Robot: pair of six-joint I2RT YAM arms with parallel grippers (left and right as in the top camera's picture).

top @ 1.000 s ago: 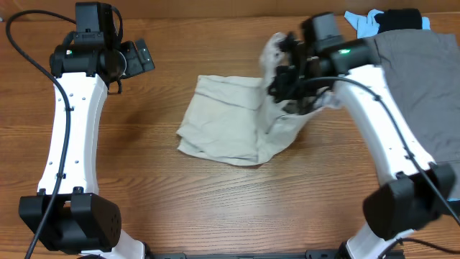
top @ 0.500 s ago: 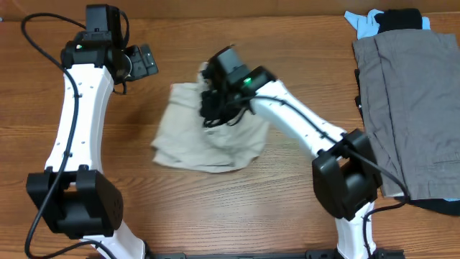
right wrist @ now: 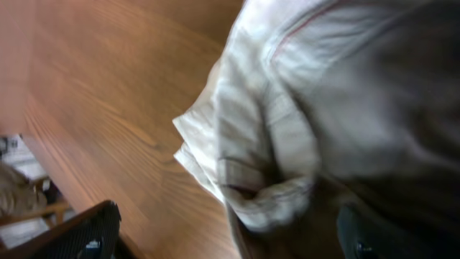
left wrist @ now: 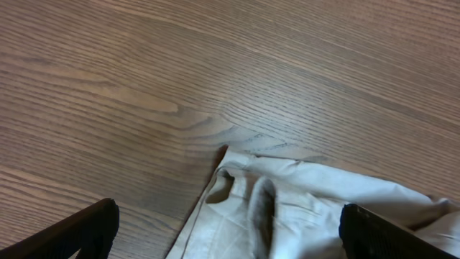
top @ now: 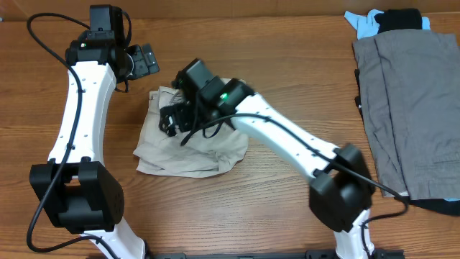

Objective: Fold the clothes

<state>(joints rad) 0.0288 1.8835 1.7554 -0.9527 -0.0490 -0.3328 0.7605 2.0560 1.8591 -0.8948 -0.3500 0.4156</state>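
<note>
Right fingers: spread wide with nothing clamped. They hang well above the far part of the clothes, and a bunched fold lies under the gap.
Left fingers: spread wide and empty, above bare wood near the far edge. A corner of the clothes shows below, between them.
Clothes: beige and wrinkled, in a loose flattened heap on the tabletop, left of its middle. Layers are folded over one another.
Right arm: slants from the near edge, right of middle, toward the far left and over the clothes.
Left arm: runs from the near left corner toward the far edge.
Grey garment: spread flat along the right edge, well apart from the clothes.
Blue piece, black piece: at the far right corner, at the grey garment's far end.
</note>
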